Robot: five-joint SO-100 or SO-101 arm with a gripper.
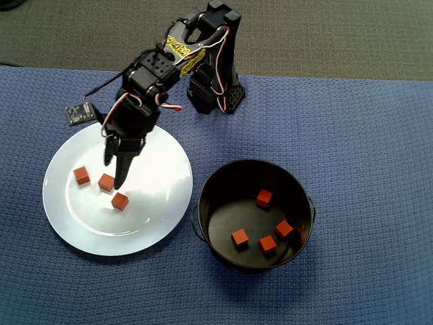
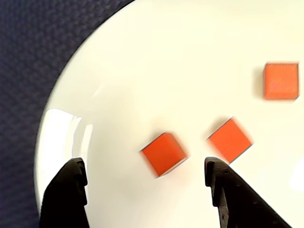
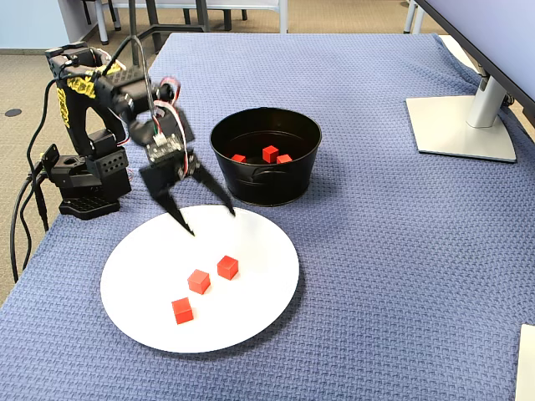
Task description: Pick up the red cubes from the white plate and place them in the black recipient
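Three small orange-red matte cubes (image 3: 199, 281) lie on the large glossy white plate (image 3: 267, 276), just beneath the pincer (image 3: 211, 222), which gapes wide. Beside it, the round black metal pot (image 1: 298, 189) holds four more.

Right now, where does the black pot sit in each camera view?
Overhead view: the black pot is lower right of centre, right of the white plate.
Wrist view: not in it; the plate fills most of the picture.
Fixed view: upper centre, behind the plate.
Shared landmark: the white plate, seen in all three.
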